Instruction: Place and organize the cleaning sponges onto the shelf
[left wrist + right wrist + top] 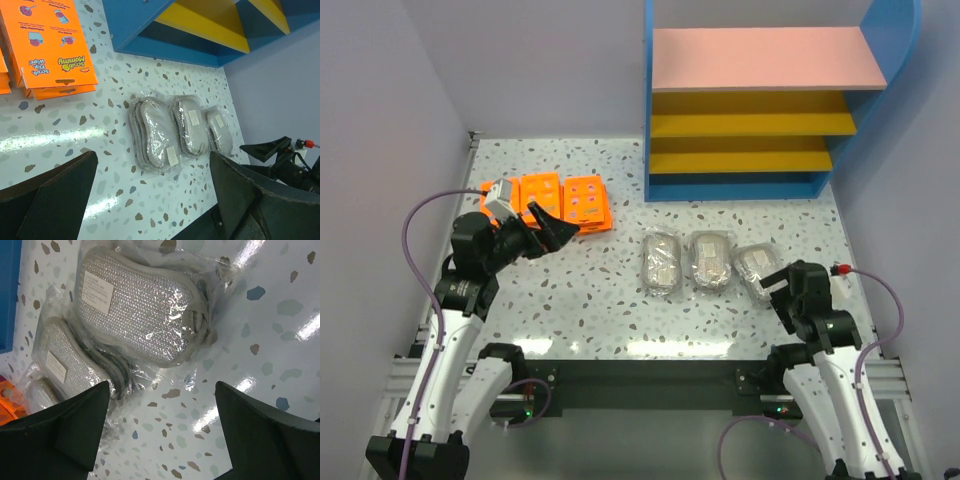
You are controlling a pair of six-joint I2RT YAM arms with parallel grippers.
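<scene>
The left gripper (153, 165) has fingers wide apart, empty, beside the orange packs (560, 203) lying flat by the left edge. Three grey pads (705, 262) lie side by side in the middle of the desk (610, 310), long sides running front to back. They look soft, light, slippery; pinch one across its narrow middle. The right gripper (162, 390), fingers apart too, hovers by the right pad. The shelf (648, 100) stands at the back right corner.

Flat bright-orange sponge packs (586, 203) lay left; three plastic-wrapped grey oblong pads (709, 261) lay side by side before the blue-sided shelf (750, 187).
</scene>
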